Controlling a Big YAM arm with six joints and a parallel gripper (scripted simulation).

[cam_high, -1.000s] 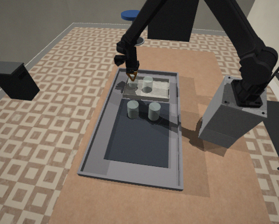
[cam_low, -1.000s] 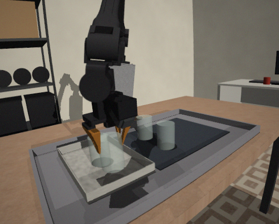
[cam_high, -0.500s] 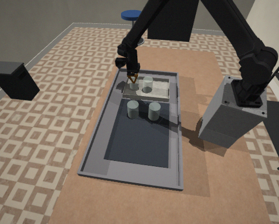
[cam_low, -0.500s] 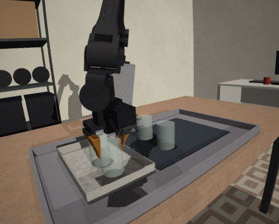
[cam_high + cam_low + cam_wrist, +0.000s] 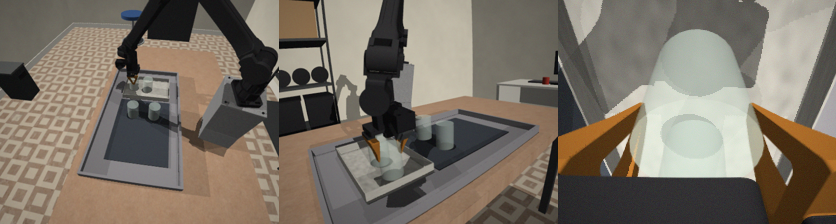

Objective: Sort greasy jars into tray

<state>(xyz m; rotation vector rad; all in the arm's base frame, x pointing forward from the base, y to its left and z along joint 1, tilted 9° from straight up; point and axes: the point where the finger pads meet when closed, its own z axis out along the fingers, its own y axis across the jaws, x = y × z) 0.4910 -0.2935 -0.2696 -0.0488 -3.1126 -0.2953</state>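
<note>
My gripper (image 5: 132,79) is shut on a glass jar (image 5: 133,85) and holds it mouth down, low inside the pale tray (image 5: 145,93), at the tray's left part. In the exterior view the orange fingers (image 5: 389,152) straddle this jar (image 5: 393,162), whose lower end is below the tray's rim (image 5: 385,170). The wrist view shows the jar (image 5: 697,115) filling the gap between the fingers. A second jar (image 5: 147,84) stands in the tray close beside it. Two more jars (image 5: 132,109) (image 5: 154,111) stand upright on the dark mat (image 5: 140,132) near the tray.
The tray and the mat lie inside a grey rimmed steel top (image 5: 132,125) on a wooden table. The arm's grey base block (image 5: 233,111) stands to the right. A dark box (image 5: 16,80) is off the table at the left.
</note>
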